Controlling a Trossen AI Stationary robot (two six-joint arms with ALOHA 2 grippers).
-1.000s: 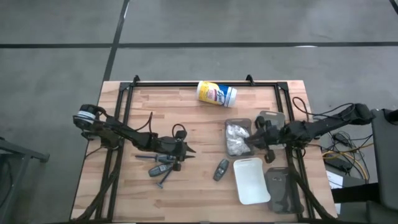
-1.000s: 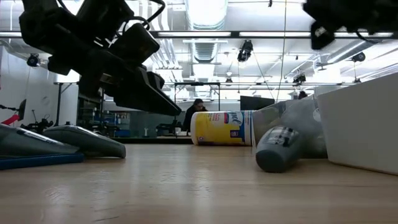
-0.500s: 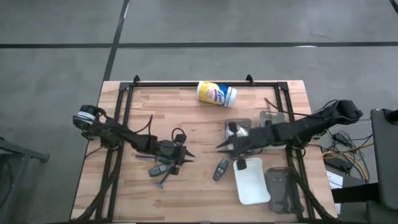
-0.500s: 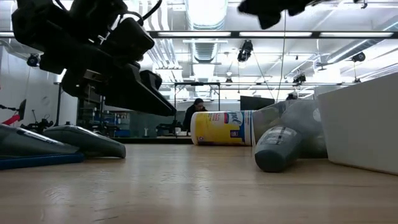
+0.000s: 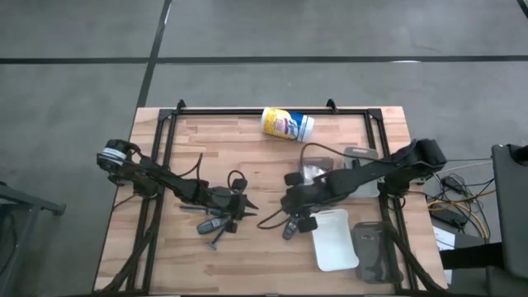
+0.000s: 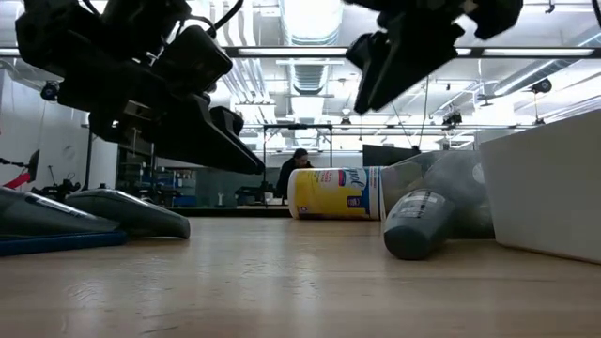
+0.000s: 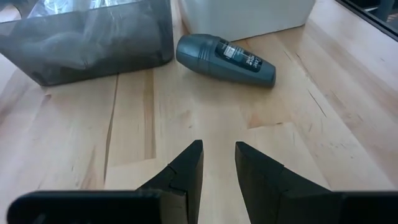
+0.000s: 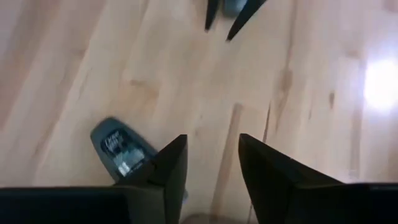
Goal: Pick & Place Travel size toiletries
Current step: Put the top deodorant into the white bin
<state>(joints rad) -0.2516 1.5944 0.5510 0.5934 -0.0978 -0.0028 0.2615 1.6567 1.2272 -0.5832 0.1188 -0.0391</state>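
beside tray (image 5: 334,239), grey tube (image 5: 293,226) lying roughly diagonal

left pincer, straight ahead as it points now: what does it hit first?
Probably the grey tube lying on the table beyond the left pincer, slightly off its line; bare wood until there. Depth is unclear.

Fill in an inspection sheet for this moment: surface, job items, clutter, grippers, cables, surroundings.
Surface: wooden table, bare in the middle.
Job's things: grey tube lying loose beside the white tray; more grey tubes and sticks under the left arm; white packets in the clear tray.
Clutter: yellow-and-white canister on its side at the far edge.
Grippers: left gripper empty, jaws a little apart; right gripper empty, jaws apart, above the loose tube.
Cables: bundle off the table's right edge.
Surroundings: a person far behind.
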